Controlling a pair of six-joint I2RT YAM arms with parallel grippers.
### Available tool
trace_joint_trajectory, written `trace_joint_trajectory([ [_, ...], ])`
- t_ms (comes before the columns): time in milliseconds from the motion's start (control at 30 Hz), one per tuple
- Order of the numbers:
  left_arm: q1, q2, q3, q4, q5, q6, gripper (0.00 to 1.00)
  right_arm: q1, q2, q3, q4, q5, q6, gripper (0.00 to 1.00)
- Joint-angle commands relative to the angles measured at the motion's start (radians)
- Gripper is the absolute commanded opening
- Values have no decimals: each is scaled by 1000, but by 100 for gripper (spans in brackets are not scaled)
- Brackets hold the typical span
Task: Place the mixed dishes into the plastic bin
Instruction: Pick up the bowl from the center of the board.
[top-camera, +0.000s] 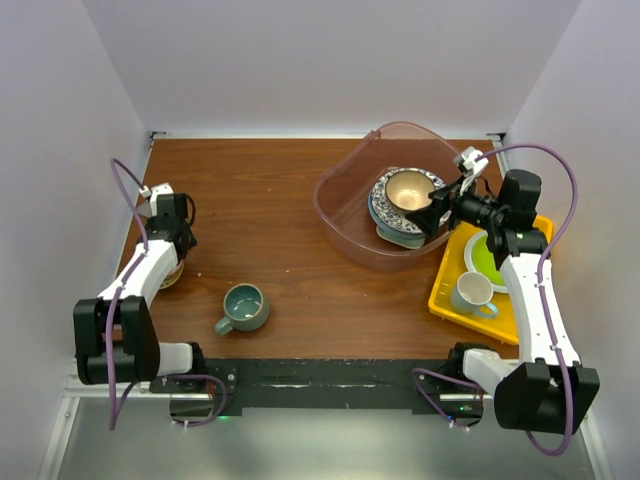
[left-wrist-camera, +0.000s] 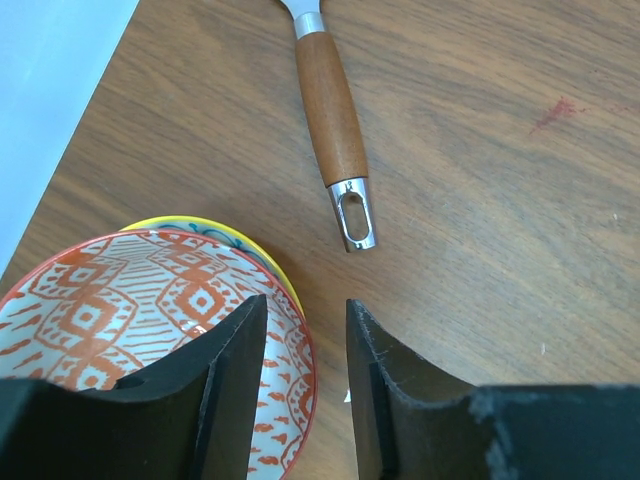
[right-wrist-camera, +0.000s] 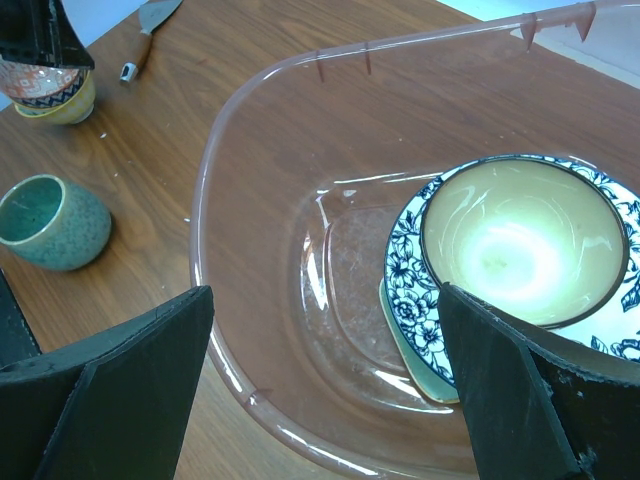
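Wooden desk (top-camera: 280, 190) from above. At its left edge the left gripper (left-wrist-camera: 305, 312) has its jaws partly apart, straddling the rim of a red patterned bowl (left-wrist-camera: 110, 310) nested in a yellow bowl (left-wrist-camera: 215, 228). The right gripper (right-wrist-camera: 320, 395) hangs over the plastic bin (right-wrist-camera: 215, 200), jaws wide apart, empty. In the bin a cream-lined bowl (right-wrist-camera: 520, 240) sits on a blue floral plate (right-wrist-camera: 405, 270). A grey-teal mug (top-camera: 243, 307) stands on the desk between the arms

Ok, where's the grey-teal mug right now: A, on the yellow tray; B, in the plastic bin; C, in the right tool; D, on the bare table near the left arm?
D: the grey-teal mug sits on the wooden table, outside the plastic bin and untouched.
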Motion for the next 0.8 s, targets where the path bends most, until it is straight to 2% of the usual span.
trace_joint_trajectory([
  [0, 9, 38, 25, 3, -6, -41, 41, -4, -14, 20, 7, -26, -12, 98],
  [200, 9, 74, 36, -31, -21, -59, 38, -4, -13, 20, 5, -25, -12, 98],
  [233, 9, 70, 36, -34, -22, -58, 32, -4, -14, 20, 5, -26, -12, 98],
  [300, 9, 64, 38, -34, -29, -59, 30, -6, -13, 20, 7, -25, -12, 98],
  [633, 10, -6, 45, -40, -19, -48, 0, -4, -11, 21, 5, -18, -12, 98],
  [767, 10, -51, 45, -42, -6, -42, 0, -4, -10, 21, 7, -17, -12, 98],
])
